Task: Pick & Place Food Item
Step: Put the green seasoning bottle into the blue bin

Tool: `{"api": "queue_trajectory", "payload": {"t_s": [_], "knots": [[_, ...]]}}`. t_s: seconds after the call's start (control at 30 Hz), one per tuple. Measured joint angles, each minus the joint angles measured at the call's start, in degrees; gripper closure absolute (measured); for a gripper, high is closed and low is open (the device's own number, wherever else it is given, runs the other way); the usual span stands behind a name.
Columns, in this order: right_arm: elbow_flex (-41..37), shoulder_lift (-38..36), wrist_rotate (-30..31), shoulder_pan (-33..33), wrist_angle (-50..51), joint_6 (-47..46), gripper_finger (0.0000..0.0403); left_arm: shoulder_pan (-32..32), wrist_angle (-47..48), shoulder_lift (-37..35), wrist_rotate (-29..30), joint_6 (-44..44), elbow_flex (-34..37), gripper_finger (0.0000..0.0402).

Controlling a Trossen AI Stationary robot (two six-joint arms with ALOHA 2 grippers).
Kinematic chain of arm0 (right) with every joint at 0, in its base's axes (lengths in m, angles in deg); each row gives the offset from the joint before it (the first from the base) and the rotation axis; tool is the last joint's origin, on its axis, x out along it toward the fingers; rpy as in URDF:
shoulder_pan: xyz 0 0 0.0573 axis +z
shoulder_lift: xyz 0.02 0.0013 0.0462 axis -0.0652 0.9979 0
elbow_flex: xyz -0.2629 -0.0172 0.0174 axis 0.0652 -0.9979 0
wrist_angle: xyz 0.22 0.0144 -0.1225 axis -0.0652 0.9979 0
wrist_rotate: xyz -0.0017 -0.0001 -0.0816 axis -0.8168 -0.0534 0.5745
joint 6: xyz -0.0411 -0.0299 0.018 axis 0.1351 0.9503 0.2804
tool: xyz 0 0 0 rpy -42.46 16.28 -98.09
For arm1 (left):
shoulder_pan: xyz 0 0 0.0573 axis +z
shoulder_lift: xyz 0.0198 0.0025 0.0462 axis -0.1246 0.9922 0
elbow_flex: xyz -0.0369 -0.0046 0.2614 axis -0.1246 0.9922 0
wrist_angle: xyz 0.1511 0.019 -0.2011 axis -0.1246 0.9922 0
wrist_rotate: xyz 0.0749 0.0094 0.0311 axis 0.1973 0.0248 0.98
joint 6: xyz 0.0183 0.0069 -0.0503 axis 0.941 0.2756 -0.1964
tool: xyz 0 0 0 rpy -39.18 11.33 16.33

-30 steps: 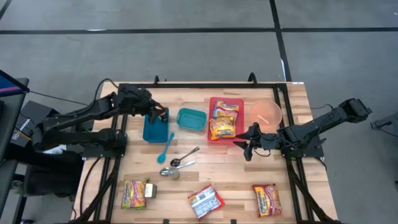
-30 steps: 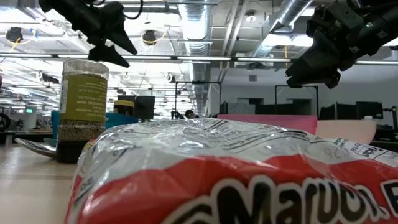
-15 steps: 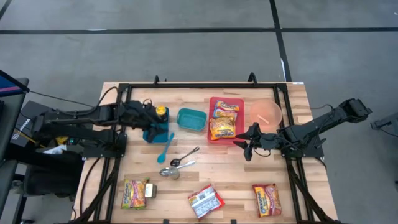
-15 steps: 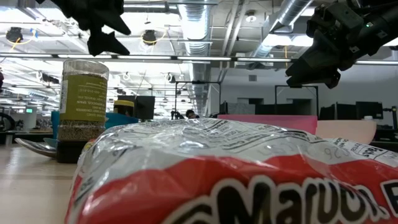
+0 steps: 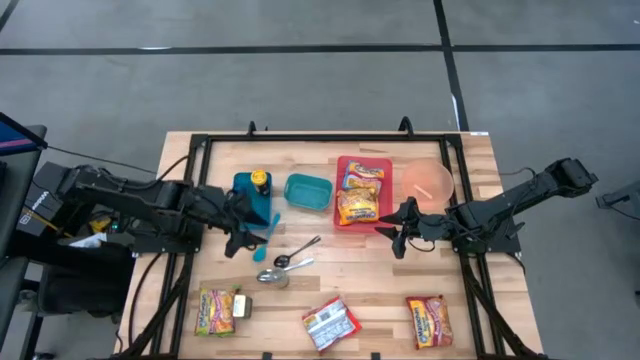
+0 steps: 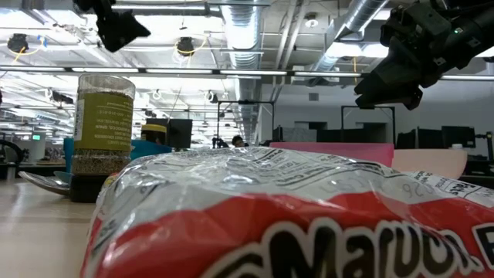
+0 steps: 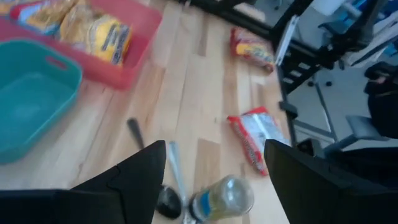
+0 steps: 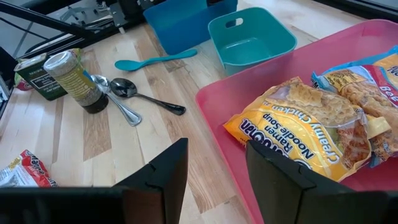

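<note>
The red tray [image 5: 343, 190] already holds two noodle packets; three more lie along the table's near edge. The left gripper [image 5: 243, 240], spread and empty, could topple the seasoning jar [image 5: 272, 277]; the right gripper [image 5: 397, 226], parted and empty, hovers beside the tray

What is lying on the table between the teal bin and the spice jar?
In the high view, two metal spoons lie between the teal bin and the spice jar. The right wrist view shows them beside the jar.

Two metal spoons [image 5: 294, 257] beside a teal spoon [image 5: 266, 236]
</note>
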Motion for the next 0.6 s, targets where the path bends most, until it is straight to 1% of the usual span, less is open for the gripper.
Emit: {"api": "queue_trajectory", "payload": {"t_s": [0.13,0.3,0.37,0.43,0.53,0.6], "knots": [[0.0,0.0,0.0,0.0,0.0,0.0,0.0246,-3.2,-2.5,0.3,2.8,0.0,0.0,0.0133],[0.0,0.0,0.0,0.0,0.0,0.0,0.0246,-6.5,-5.7,2.7,5.7,0.1,0.0,0.0133],[0.0,0.0,0.0,0.0,-0.1,0.0,0.0246,-7.5,-7.4,4.3,6.0,0.1,0.0,0.0133],[0.0,0.0,0.0,0.0,-0.1,0.0,0.0246,-8.4,-11.9,6.2,6.0,0.1,0.0,0.0133],[0.0,0.0,0.0,0.0,-0.2,0.0,0.0246,-9.6,-16.0,8.8,6.0,0.9,0.0,0.0133],[0.0,0.0,0.0,0.0,-0.2,0.0,0.0246,-9.8,-16.4,10.2,6.0,0.9,0.0,0.0133]]}}
